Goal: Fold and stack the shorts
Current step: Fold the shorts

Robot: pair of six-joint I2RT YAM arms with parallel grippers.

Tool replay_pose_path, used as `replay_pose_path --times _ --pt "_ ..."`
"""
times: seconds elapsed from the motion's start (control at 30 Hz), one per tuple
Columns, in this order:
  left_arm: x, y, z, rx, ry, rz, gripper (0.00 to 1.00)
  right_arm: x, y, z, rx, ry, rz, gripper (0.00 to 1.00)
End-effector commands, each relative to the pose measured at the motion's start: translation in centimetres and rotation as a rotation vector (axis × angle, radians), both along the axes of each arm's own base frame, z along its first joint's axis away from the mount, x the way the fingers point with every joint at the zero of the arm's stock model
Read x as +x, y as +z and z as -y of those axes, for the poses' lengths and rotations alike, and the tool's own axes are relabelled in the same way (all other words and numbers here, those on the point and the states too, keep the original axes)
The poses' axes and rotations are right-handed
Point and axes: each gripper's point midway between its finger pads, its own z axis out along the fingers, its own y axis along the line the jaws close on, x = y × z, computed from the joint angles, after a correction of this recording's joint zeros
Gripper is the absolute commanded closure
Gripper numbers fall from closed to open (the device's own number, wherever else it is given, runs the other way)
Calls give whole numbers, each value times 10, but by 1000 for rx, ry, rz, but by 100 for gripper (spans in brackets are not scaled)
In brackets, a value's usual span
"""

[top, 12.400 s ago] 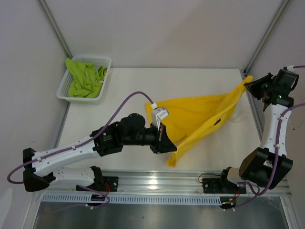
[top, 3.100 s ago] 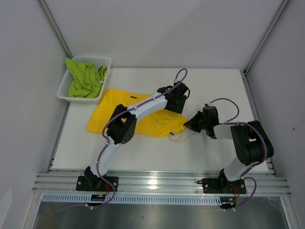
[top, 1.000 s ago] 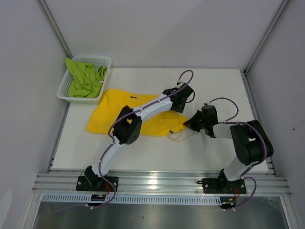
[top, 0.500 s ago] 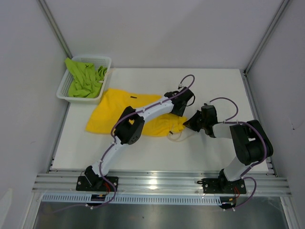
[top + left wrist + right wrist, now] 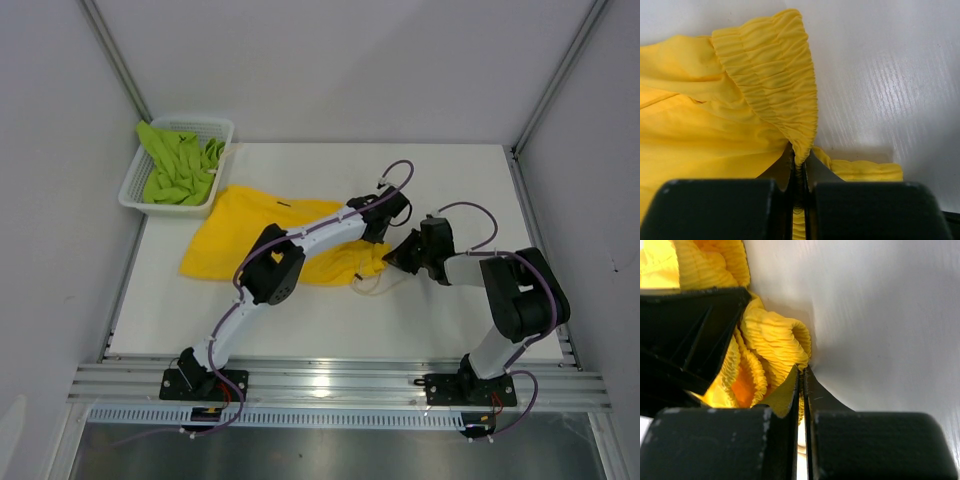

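At the far left a white plastic mesh basket [image 5: 165,207] sits by the table's back corner, with the lime green shorts [image 5: 175,170] heaped in it, soft and crumpled, one edge lapping over the rim. Just beside the basket, the yellow shorts [image 5: 230,235] lie spread on the table [image 5: 450,180], a smooth white top with a faint streaky sheen. Their cloth is thin and matte, mostly flat at the left and bunching into folds toward the right end. There the waistband [image 5: 775,75], a thick band of close gathered ribs, arches up into a curved ridge. The left gripper [image 5: 799,162] is clenched on that ridge, its dark wedge-shaped fingers pinching the band's edge. A thin white drawstring [image 5: 368,288] loops out onto the table below this end. Just to the right, the right gripper [image 5: 802,372] is clamped on another puckered fold of the same waistband, fingers pressed tight together low against the table.
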Motion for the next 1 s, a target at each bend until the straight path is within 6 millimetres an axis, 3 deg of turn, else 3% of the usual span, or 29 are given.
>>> replay_pose_path --times 0.0,0.23,0.27,0.47,0.73,0.97 --pt "-19 -10 -14 44 -34 -67 100 17 4 0 -13 -23 14 100" --pt "-27 27 -20 17 -67 -42 100 33 6 2 -28 -39 21 100" --pt "-27 40 -18 -2 -75 -30 100 33 3 2 -26 -42 16 100" --pt "-32 71 -27 -19 -69 5 100 38 -5 3 -34 -44 1 100" --pt "-26 98 -43 -4 -9 74 100 34 -14 -2 -24 -37 -27 100" --pt "-32 102 -47 8 -3 79 100 40 -8 -5 -18 -40 -11 100"
